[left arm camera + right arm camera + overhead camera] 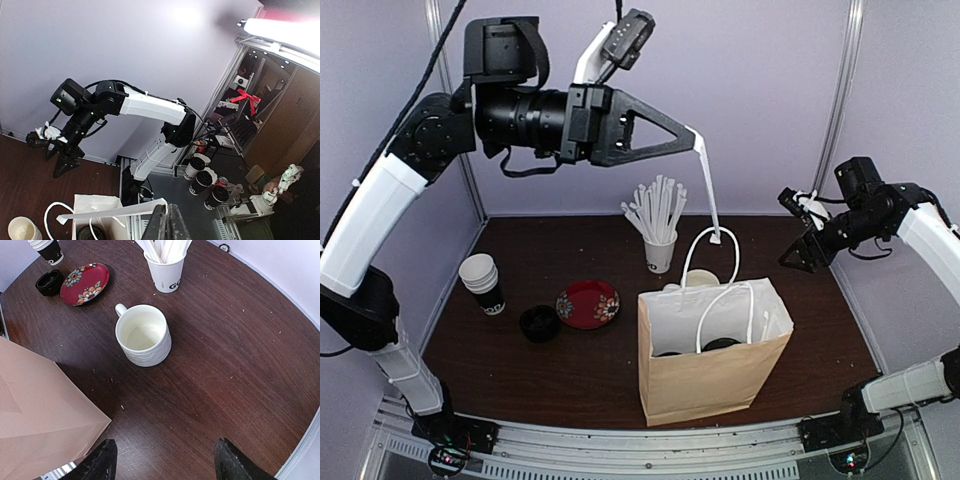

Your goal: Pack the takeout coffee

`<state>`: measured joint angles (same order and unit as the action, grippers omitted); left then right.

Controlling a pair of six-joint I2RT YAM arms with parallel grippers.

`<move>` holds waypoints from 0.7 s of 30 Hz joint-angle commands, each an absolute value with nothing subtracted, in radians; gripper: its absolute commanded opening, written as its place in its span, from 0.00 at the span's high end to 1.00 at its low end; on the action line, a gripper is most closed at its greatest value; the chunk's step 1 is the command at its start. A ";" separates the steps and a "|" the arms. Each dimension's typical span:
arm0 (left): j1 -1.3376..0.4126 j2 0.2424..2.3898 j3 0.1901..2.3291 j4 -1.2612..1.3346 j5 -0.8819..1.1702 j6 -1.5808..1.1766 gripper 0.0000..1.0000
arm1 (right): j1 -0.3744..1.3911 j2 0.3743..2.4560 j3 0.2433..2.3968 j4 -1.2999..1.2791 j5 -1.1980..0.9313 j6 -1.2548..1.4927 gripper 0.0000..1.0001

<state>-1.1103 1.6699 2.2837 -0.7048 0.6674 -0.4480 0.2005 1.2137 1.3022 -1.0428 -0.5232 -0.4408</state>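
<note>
Coffees (720, 344) inside bag (710, 385), near edge, right of centre. Left gripper (694, 134) pinches white strip (708, 190) hanging above bag. Right gripper (167, 465) spread, empty. We judge cups packed. Next: lower strip toward bag, let go.

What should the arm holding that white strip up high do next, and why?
Probably lower the left gripper toward the mouth of the paper bag, then let go. It is shut on a white strip, perhaps a wrapped straw, hanging above the bag. Two black-lidded coffee cups sit inside already, and the right gripper is open, off to the side.
</note>
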 commanded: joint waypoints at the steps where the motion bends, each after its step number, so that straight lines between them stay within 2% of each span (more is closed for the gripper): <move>1: -1.114 1.755 2.282 -0.607 0.751 -0.517 1.00 | 0.195 1.212 1.317 -1.031 -0.537 -0.443 0.30; 12: -1.117 1.881 2.280 -0.496 0.846 -0.635 1.00 | 0.195 1.201 1.287 -1.013 -0.530 -0.446 0.30; 21: -1.116 1.788 2.286 -0.580 0.787 -0.573 1.00 | 0.195 1.214 1.295 -1.014 -0.533 -0.448 0.30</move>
<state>-1.1130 1.8751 2.2745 -0.5861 0.8036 -0.6044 0.2005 1.2137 1.2961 -1.0286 -0.5232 -0.4416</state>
